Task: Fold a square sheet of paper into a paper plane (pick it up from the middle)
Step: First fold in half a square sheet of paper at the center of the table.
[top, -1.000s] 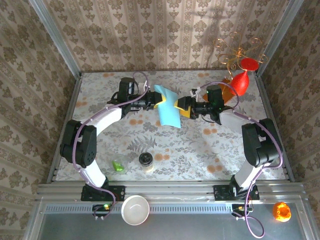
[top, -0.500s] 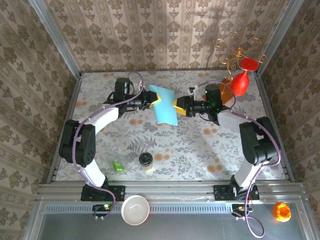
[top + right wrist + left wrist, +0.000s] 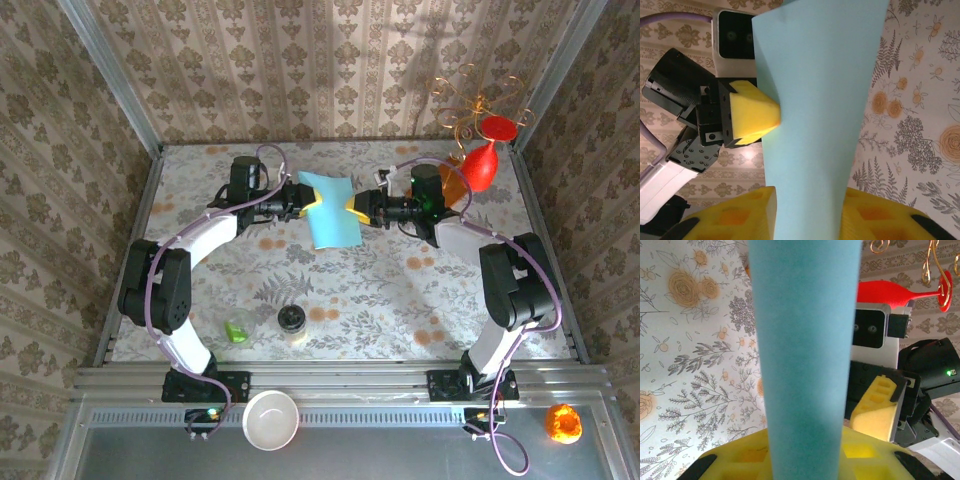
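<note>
Both arms share one load: the left gripper (image 3: 305,205) is clamped on the blue sheet (image 3: 330,228), which hangs above the worktop near its far edge, and the right gripper (image 3: 357,208) pinches the opposite side. Pickup seems done; the folding remains.

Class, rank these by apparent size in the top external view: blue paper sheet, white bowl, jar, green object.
1. blue paper sheet, held up nearer the camera, so its lead is unsure
2. white bowl
3. jar
4. green object
</note>
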